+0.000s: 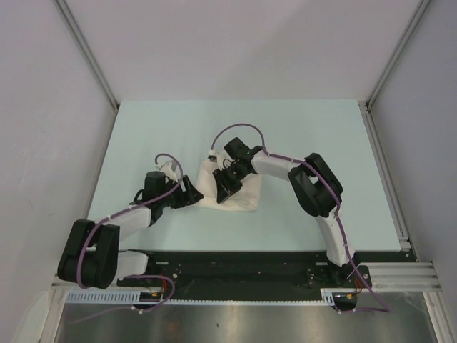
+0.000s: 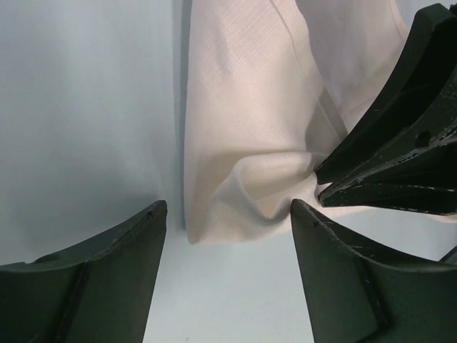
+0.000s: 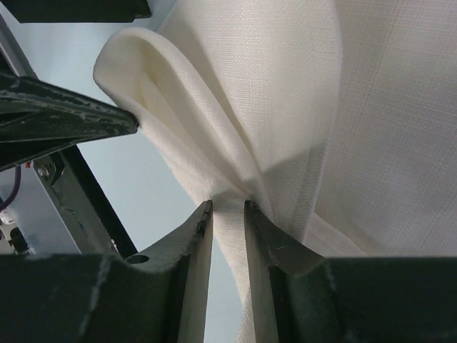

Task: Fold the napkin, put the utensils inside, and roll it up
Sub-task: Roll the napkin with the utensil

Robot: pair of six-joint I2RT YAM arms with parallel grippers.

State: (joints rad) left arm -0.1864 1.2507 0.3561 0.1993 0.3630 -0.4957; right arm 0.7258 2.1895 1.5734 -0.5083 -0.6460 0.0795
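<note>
Judging by the bunched cloth: fold not yet done. Right gripper [image 3: 228, 211]: clamped on a raised pleat of napkin [image 3: 300, 107]. Left gripper [image 2: 228, 204]: released, jaws spread at the cloth's left edge, gripping nothing. Napkin heaped near the middle of the table [image 1: 321, 143]. Knife not seen. Next: take the left corner, lift both sides evenly, lay flat without dragging.
</note>
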